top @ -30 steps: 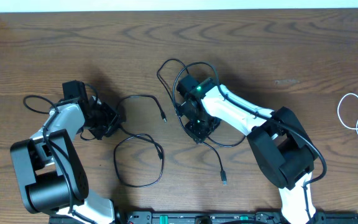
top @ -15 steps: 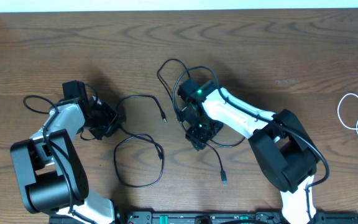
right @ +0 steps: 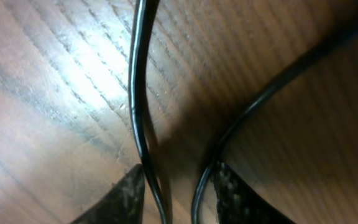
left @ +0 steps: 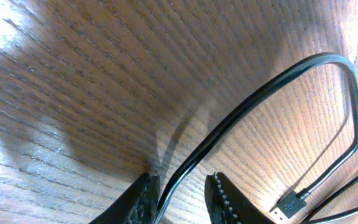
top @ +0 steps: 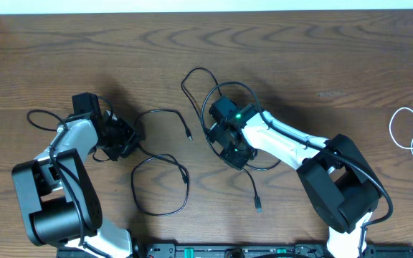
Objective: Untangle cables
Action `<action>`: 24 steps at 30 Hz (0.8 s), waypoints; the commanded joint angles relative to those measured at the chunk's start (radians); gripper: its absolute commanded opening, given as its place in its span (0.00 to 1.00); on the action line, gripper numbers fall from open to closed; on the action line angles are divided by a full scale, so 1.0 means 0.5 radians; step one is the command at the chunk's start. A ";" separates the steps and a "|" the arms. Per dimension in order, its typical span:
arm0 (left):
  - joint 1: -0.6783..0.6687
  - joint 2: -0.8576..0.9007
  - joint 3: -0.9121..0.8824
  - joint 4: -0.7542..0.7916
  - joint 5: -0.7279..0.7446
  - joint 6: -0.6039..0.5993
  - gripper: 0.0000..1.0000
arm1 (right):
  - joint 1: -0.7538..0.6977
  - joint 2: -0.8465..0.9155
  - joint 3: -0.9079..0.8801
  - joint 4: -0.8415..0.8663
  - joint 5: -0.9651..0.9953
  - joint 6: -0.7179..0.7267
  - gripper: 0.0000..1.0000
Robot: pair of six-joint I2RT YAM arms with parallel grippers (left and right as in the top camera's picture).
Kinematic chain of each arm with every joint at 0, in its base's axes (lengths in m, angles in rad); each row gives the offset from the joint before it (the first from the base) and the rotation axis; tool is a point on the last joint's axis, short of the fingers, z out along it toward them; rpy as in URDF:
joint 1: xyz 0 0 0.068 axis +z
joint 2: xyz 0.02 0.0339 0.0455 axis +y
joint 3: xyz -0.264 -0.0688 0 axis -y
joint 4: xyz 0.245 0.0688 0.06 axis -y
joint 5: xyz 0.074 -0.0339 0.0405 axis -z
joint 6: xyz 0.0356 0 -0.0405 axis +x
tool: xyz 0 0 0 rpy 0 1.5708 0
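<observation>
The long black cable (top: 160,162) lies in loose loops across the table's middle, one plug end (top: 259,208) near the front. My left gripper (top: 124,140) is low over its left part. In the left wrist view that gripper (left: 180,186) is open, and the black cable (left: 260,93) runs between its fingers, close to the left one, with a gap to the right one. My right gripper (top: 234,153) is down on the tangled loops. Its jaws (right: 179,180) stand apart around two black strands (right: 137,74). The white cable (top: 411,135) is coiled at the far right.
A USB plug (left: 289,204) lies just right of my left fingers. Another black loop (top: 205,79) sits behind the right gripper. The arm bases (top: 56,208) and a rail (top: 235,251) line the table's front edge.
My right gripper shifted slightly right and forward over the loops, its jaws widening and then narrowing around the strands. The left arm and both cables' outer parts stayed put.
</observation>
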 commanded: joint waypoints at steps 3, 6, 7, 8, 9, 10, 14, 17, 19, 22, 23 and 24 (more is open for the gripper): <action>-0.018 0.233 -0.176 -0.052 -0.336 0.011 0.33 | 0.010 0.252 -0.166 0.034 0.090 -0.033 0.22; -0.018 0.233 -0.176 -0.053 -0.336 0.012 0.33 | 0.010 0.252 -0.166 0.034 0.089 -0.069 0.10; -0.018 0.233 -0.176 -0.053 -0.336 0.012 0.36 | 0.010 0.252 -0.166 0.032 0.090 -0.095 0.03; -0.018 0.233 -0.176 -0.053 -0.336 0.012 0.40 | 0.010 0.252 -0.166 0.031 0.090 -0.111 0.01; -0.018 0.233 -0.176 -0.053 -0.336 0.012 0.43 | 0.010 0.252 -0.166 0.033 0.091 -0.115 0.01; -0.018 0.233 -0.176 -0.053 -0.336 0.012 0.46 | 0.010 0.252 -0.166 0.034 0.091 -0.115 0.01; -0.018 0.233 -0.176 -0.067 -0.336 0.013 0.49 | 0.010 0.251 -0.164 0.021 0.151 -0.114 0.01; -0.018 0.233 -0.176 -0.076 -0.334 0.064 0.51 | 0.010 0.242 -0.131 -0.034 0.163 -0.115 0.01; -0.018 0.233 -0.176 -0.081 -0.327 0.104 0.51 | 0.010 0.203 -0.115 -0.046 0.127 -0.135 0.01; -0.018 0.233 -0.176 -0.081 -0.281 0.118 0.52 | -0.002 0.094 -0.115 -0.041 -0.071 -0.223 0.01; -0.018 0.233 -0.176 -0.080 -0.282 0.118 0.52 | -0.008 0.068 -0.115 -0.042 -0.142 -0.261 0.01; -0.018 0.233 -0.176 -0.080 -0.282 0.119 0.52 | -0.016 0.043 -0.115 -0.043 -0.218 -0.304 0.01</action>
